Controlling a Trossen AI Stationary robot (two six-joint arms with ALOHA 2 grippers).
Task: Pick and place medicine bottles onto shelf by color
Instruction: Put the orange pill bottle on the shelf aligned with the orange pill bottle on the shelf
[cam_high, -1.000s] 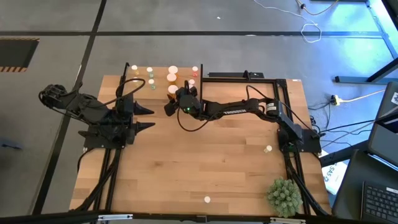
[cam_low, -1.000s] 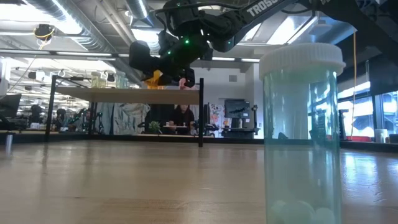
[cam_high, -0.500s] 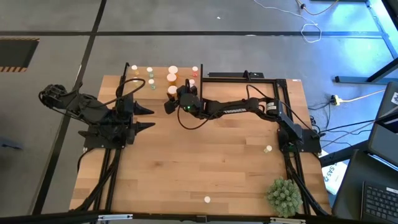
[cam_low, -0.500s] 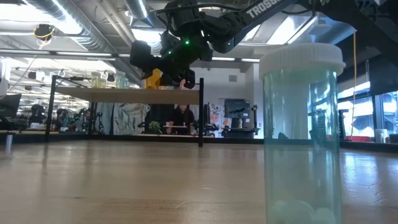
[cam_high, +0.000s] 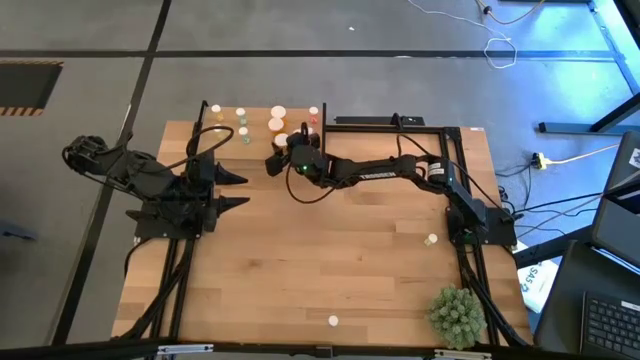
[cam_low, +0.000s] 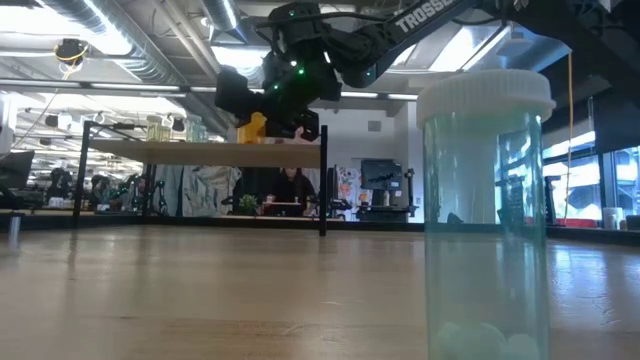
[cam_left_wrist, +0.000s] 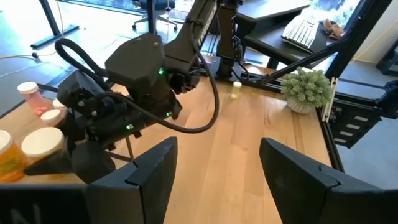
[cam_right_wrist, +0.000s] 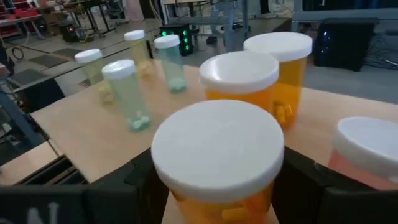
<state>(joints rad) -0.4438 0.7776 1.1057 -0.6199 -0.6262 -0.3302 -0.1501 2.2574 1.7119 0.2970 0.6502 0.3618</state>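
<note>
right gripper over the shelf, jaws wide around an orange bottle, grip unclear; left gripper open, empty, at 9 o'clock

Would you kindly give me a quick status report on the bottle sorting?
Right end effector open around an orange bottle on the shelf. Left end effector open, empty, waiting at the table's left. Neighbouring bottles close by.
</note>
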